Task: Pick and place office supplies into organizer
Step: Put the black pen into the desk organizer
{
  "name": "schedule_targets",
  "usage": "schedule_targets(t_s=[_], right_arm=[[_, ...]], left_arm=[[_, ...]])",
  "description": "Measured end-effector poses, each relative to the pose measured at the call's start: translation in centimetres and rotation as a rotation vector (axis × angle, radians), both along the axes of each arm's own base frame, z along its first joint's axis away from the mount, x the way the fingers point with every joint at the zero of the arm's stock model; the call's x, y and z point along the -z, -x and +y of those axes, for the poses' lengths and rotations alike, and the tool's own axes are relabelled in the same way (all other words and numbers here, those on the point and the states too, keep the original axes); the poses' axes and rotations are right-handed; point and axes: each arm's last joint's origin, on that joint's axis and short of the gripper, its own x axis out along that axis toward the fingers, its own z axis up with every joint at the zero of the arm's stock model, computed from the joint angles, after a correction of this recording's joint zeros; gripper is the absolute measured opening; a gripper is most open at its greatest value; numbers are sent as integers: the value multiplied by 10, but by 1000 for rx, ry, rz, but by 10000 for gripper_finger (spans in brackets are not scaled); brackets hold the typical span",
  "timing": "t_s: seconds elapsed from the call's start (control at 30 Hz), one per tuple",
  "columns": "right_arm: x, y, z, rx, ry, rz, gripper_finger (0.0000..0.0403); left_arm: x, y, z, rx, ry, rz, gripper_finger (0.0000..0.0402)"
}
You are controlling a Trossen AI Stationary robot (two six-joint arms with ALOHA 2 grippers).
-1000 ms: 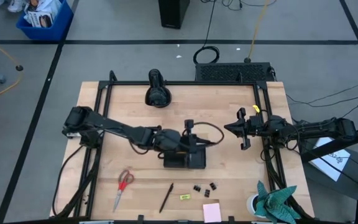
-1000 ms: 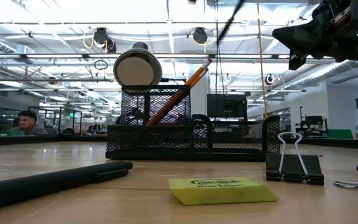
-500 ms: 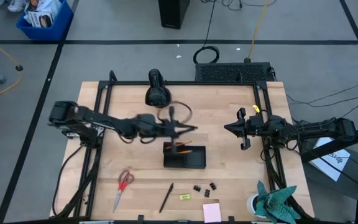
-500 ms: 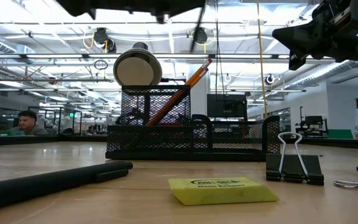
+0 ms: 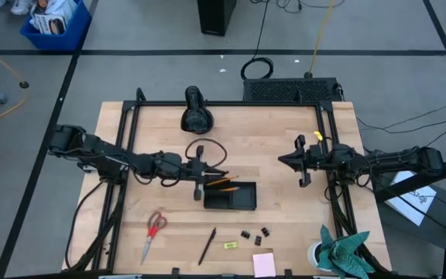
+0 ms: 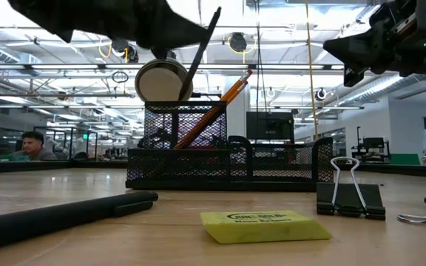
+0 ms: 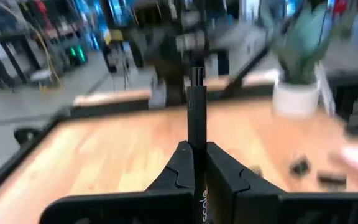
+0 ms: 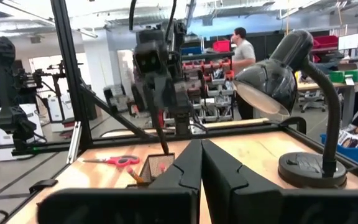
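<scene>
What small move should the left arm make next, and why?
Probably lower the pen into the organizer's tall cup, then release. The left gripper is shut on the pen, poised just above the cup that already holds the pencils.

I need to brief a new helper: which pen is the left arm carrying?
Find the black mesh organizer mid-table. At its left end hangs the left gripper, shut on a black pen. It is the pen in the air; another pen lies flat near the front edge.

black pen [image 6: 200, 50] slanting above mesh organizer [image 6: 228, 164], yellow piece [image 6: 265, 225] nearest
</scene>
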Motion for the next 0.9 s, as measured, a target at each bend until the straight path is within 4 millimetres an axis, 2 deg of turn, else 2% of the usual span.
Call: schedule_targets(t_s=[0.1, 0.2, 0.43, 0.63, 0.9], right_arm=[[0, 0, 0, 1, 1, 4, 4], [0, 0, 0, 6, 19, 4, 4], [0, 0, 0, 9, 27, -1, 4], [-2, 0, 0, 9, 28, -19, 4], [-2, 0, 0, 9, 28, -19, 4]], left_arm=[[1, 5, -3, -7, 48, -50, 13], [15, 9, -5, -52, 75, 3, 20], [40, 2, -8, -113, 161, 50, 7], [62, -4, -10, -151, 194, 97, 23], [75, -6, -16, -154, 230, 135, 7]])
